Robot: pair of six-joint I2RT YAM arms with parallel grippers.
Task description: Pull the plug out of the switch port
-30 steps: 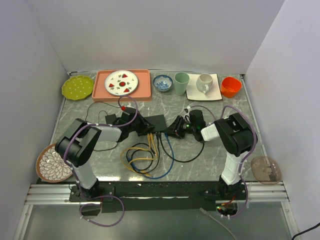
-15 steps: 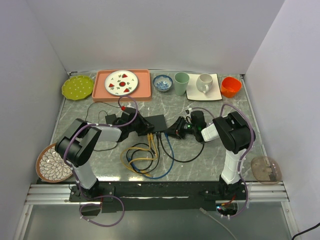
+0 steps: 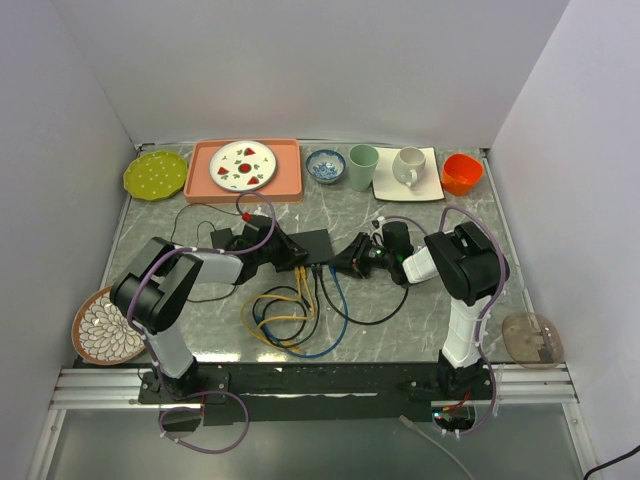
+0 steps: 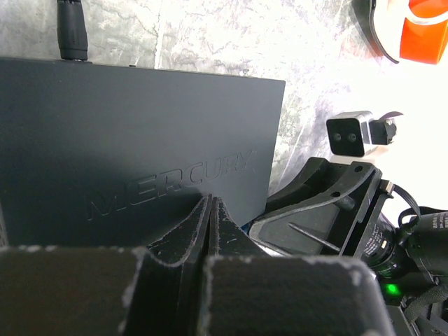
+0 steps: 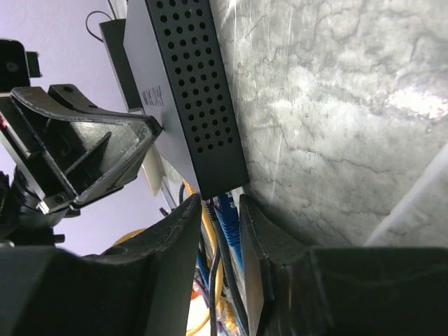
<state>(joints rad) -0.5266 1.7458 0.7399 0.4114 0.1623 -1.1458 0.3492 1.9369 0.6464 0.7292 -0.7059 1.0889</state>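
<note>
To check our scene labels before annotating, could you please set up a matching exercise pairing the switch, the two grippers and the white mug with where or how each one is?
Things:
1. switch
2. left gripper
3. right gripper
4. white mug

Places or states:
A. at the back, on a square white saucer
B. fingers either side of a blue plug
C. fingers together over the switch
D. black, with yellow and blue cables at its near edge

Pairs: 1-D, 2-C, 3-B, 4-A
</note>
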